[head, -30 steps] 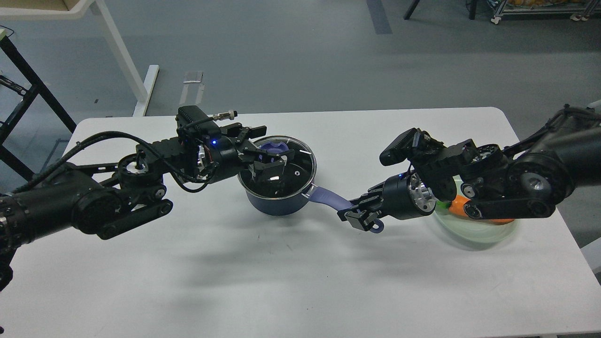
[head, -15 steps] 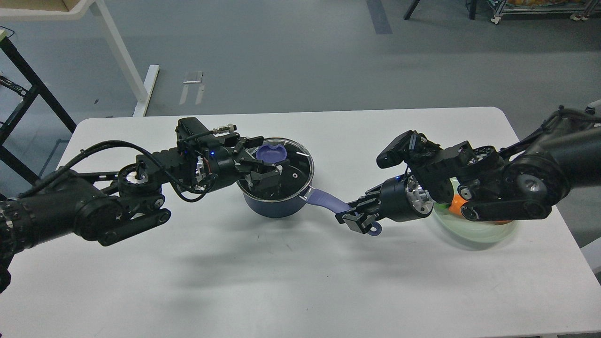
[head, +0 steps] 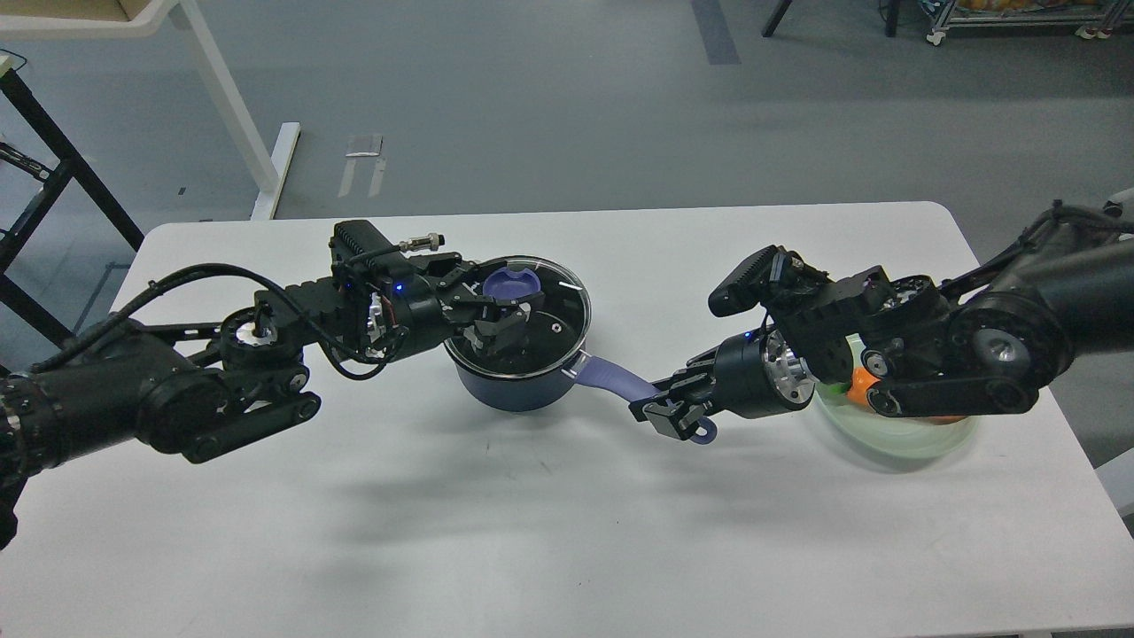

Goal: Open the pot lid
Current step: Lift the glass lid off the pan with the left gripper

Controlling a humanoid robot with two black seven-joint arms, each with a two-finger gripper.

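A dark blue pot (head: 518, 385) stands on the white table (head: 532, 532), left of centre. Its glass lid (head: 554, 315) with a purple knob (head: 512, 285) lies on top, slightly tilted. My left gripper (head: 500, 306) reaches over the lid from the left, its fingers around the knob. The pot's purple handle (head: 616, 377) points to the lower right. My right gripper (head: 673, 412) is shut on the end of that handle.
A pale green bowl (head: 895, 439) with an orange thing (head: 864, 385) in it sits at the right, partly behind my right arm. White table legs and a black frame stand on the floor at the far left.
My left gripper has moved down a little and closed in on the knob. The pot and my right gripper have shifted slightly left.
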